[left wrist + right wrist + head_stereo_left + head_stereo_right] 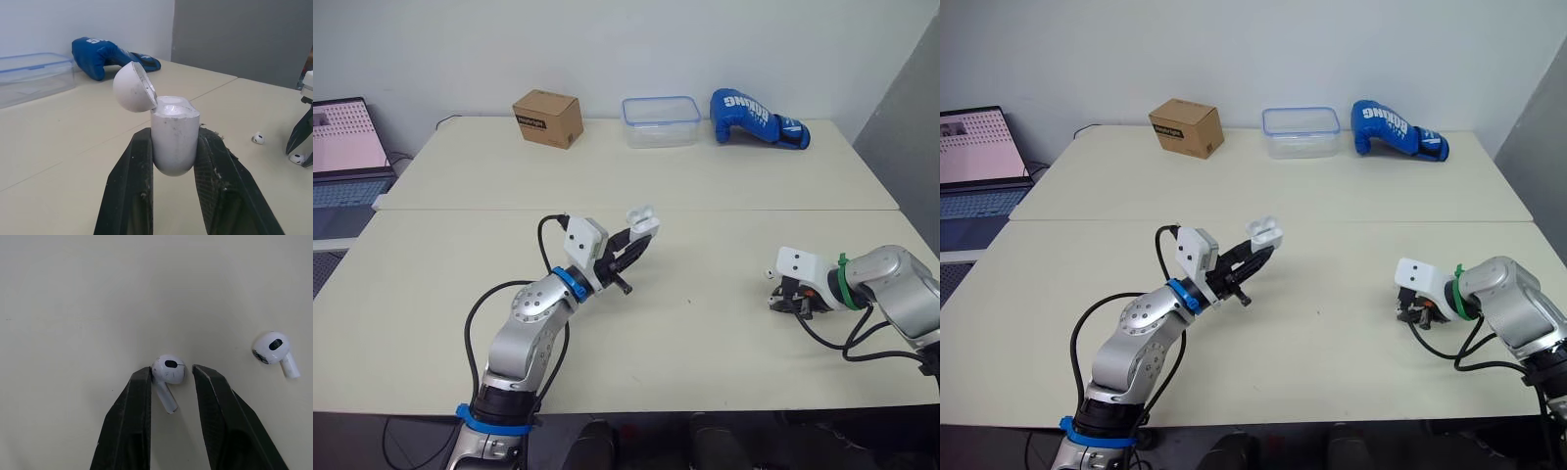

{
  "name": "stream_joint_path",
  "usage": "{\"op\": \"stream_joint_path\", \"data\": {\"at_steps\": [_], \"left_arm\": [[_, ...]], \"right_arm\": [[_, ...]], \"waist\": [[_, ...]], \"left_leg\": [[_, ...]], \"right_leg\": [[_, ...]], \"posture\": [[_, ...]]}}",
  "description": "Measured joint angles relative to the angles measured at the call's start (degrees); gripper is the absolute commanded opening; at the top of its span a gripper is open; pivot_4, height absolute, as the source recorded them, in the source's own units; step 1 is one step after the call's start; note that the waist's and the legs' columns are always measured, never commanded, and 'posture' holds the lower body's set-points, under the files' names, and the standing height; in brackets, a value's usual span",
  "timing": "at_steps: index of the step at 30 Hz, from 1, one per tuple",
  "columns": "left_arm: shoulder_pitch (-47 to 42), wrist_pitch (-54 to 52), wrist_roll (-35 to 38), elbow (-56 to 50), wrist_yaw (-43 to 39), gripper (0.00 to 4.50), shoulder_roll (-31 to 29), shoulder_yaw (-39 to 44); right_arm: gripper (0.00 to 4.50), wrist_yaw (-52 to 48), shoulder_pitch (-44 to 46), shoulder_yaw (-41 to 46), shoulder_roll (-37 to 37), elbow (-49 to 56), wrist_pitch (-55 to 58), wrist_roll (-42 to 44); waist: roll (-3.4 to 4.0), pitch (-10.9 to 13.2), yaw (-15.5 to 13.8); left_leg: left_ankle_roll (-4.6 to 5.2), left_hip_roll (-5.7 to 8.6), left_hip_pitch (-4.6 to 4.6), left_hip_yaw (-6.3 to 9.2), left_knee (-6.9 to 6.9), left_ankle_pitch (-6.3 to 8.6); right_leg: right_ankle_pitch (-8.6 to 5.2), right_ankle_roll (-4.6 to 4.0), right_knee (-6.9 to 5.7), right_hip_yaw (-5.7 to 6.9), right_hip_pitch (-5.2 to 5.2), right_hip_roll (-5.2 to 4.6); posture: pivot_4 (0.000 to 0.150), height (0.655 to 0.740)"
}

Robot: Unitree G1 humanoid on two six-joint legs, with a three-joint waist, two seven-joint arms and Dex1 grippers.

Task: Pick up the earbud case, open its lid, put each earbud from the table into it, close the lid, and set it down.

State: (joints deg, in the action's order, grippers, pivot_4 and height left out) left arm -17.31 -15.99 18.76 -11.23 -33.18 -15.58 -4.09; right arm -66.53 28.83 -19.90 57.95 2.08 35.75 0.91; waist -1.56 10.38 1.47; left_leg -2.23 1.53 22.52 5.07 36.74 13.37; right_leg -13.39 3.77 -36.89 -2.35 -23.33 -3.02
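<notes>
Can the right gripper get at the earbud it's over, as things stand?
Probably yes. The right gripper has closed, with its fingers on either side of that earbud on the table and nothing else between them. The other earbud lies apart, out of the way.

The table [724,333] is viewed from above by the two head views, which are aimed forward and down. The box [548,118], tub [661,121] and glove [759,118] at the far edge are taken in from well back. One scene is shared by both eyes, offset slightly sideways.

The left wrist view is set low behind the left gripper [173,133] and is directed across the table toward the tub and glove, with the case [174,147] seen very close.

The right wrist view is pointed almost straight down at the table from close behind the right gripper [171,368]. One earbud [168,370] and a second earbud [274,348] are shared with the left wrist view.
</notes>
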Motion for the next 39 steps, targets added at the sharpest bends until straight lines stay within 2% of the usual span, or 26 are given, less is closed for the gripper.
{"op": "stream_joint_path", "data": {"at_steps": [3,7,15,18,20,21,24,27,31,39], "left_arm": [[0.0,0.0,0.0,0.0,0.0,0.77,0.0,0.0],[0.0,0.0,0.0,0.0,0.1,0.77,0.0,0.0],[0.0,0.0,0.0,0.0,0.0,0.77,0.0,0.0],[0.0,0.0,0.0,0.1,-0.2,0.77,-0.6,0.0],[0.0,0.1,0.1,0.1,-0.3,0.77,-1.0,0.1],[-0.1,0.1,0.1,0.3,-0.5,0.77,-1.2,0.3],[-1.4,0.1,0.3,0.6,-1.2,0.77,-0.2,-0.3],[-3.8,0.0,0.8,2.0,-1.3,0.77,0.6,0.0],[-7.6,-0.3,1.5,4.9,-1.2,0.77,2.5,0.0],[-12.8,0.5,1.3,9.0,-0.3,0.77,5.1,0.1]], "right_arm": [[1.37,-0.3,0.0,0.0,-0.2,0.1,0.0,-0.4],[0.42,-1.2,0.2,0.1,-0.6,0.1,0.8,-0.7],[0.39,-1.7,0.5,0.8,-2.0,0.1,2.1,-0.2],[0.39,-4.0,0.5,3.0,-4.2,1.0,3.7,4.8],[0.39,-3.5,2.5,7.1,-8.5,2.4,6.5,9.8],[0.39,-0.7,5.0,11.2,-13.4,3.0,9.1,13.0],[0.39,10.0,13.7,23.4,-27.6,7.8,17.8,23.2],[0.39,21.8,16.6,31.7,-39.9,13.6,21.5,29.9],[0.39,34.4,13.1,32.1,-51.4,16.8,20.3,31.3],[0.39,44.9,8.9,27.8,-57.4,18.5,13.0,29.8]], "waist": [[0.0,0.0,0.0],[-0.01,0.0,0.0],[-0.01,0.0,0.2],[0.0,0.0,0.2],[0.01,0.0,0.4],[0.02,0.0,0.6],[0.09,0.1,0.3],[0.02,0.0,-0.6],[0.05,0.0,-1.0],[0.08,0.0,-0.4]], "left_leg": [[0.0,0.0,-0.01,0.0,0.0,0.0],[0.0,0.0,-0.02,-0.01,0.0,0.0],[0.0,0.0,-0.07,-0.06,0.0,0.0],[0.0,0.0,-0.06,-0.06,0.0,0.0],[0.0,-0.02,-0.09,-0.08,0.0,0.0],[0.0,-0.07,-0.1,-0.12,0.03,0.0],[-0.01,-0.13,-0.03,0.14,0.04,-0.01],[-0.03,-0.12,0.15,0.58,0.01,0.01],[-0.04,-0.02,0.36,0.51,0.05,0.0],[-0.03,0.14,0.28,0.43,0.04,0.0]], "right_leg": [[0.0,0.0,0.0,0.0,0.0,0.0],[0.0,0.0,0.0,0.01,0.01,0.01],[0.0,0.01,-0.02,0.0,0.01,0.05],[0.01,-0.01,-0.03,-0.01,0.01,0.05],[0.04,-0.05,-0.07,-0.02,0.0,0.05],[0.1,-0.15,-0.08,-0.05,0.0,0.12],[0.14,-0.22,-0.13,0.05,-0.02,0.29],[0.15,-0.24,-0.1,0.36,-0.02,0.28],[0.17,-0.22,-0.14,0.33,-0.22,0.01],[0.17,-0.2,-0.18,0.27,-0.24,0.1]], "posture": [[0.15,0.74],[0.15,0.74],[0.15,0.74],[0.15,0.74],[0.15,0.74],[0.15,0.74],[0.15,0.74],[0.15,0.74],[0.15,0.74],[0.15,0.74]]}}
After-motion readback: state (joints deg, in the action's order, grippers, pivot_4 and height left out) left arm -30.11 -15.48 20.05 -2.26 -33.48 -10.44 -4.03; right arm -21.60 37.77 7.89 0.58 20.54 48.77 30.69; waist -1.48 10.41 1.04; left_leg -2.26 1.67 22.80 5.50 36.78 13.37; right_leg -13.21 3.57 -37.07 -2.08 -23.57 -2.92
